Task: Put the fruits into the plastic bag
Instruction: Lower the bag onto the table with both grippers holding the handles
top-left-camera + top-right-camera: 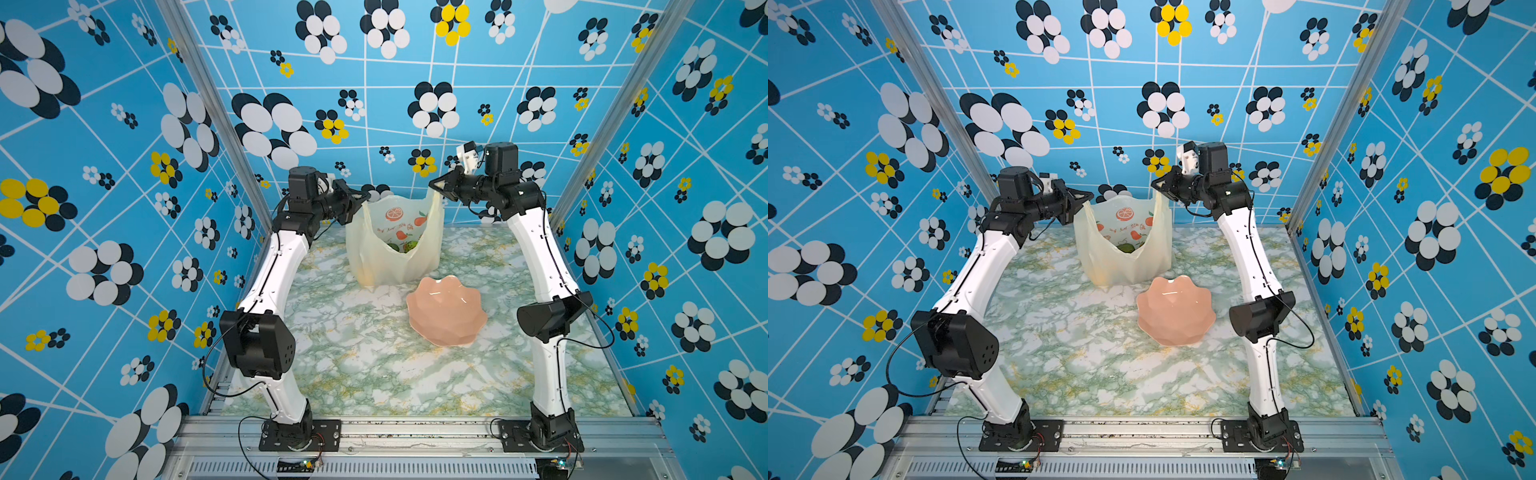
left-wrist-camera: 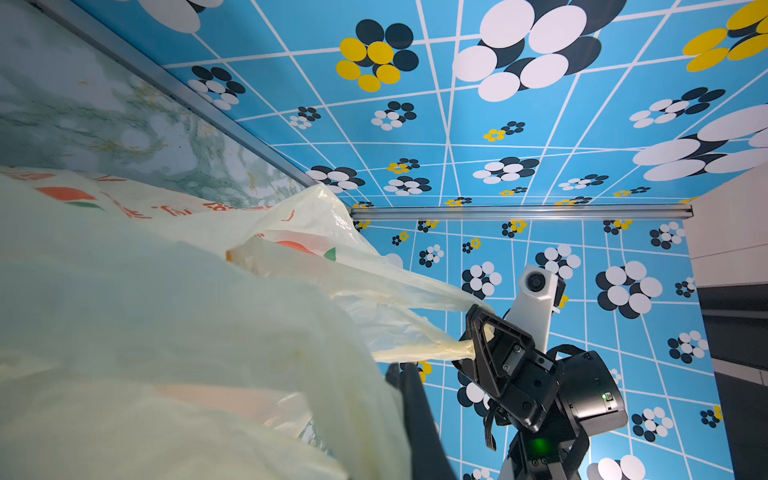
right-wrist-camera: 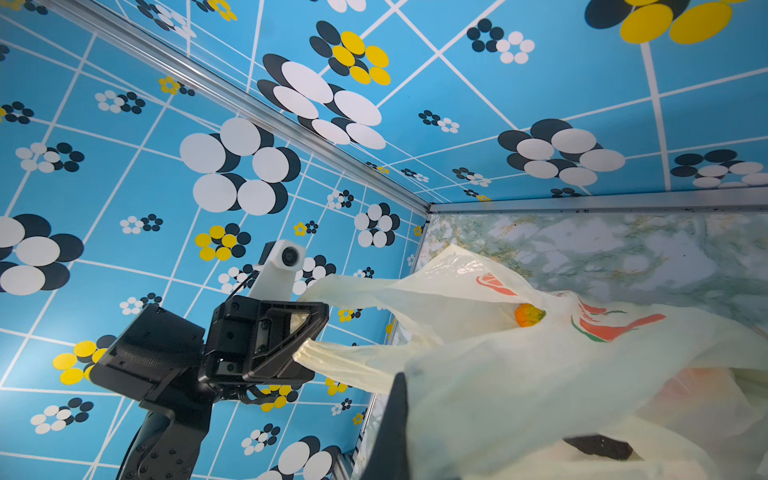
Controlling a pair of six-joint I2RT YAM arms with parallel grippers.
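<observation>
Left tool (image 1: 365, 195) clamped; right tool (image 1: 433, 183) clamped

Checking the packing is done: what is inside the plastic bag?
Through the open mouth of the plastic bag, a green fruit shows in a top view, and an orange-green fruit in the right wrist view. The bag's walls cover whatever else lies inside.

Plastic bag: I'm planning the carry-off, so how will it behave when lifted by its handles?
Probably floppy: the plastic bag sags in folds between the left tool and right tool. Its handles look stretched thin, so jerks might tear them. The fruit inside could shift.
</observation>
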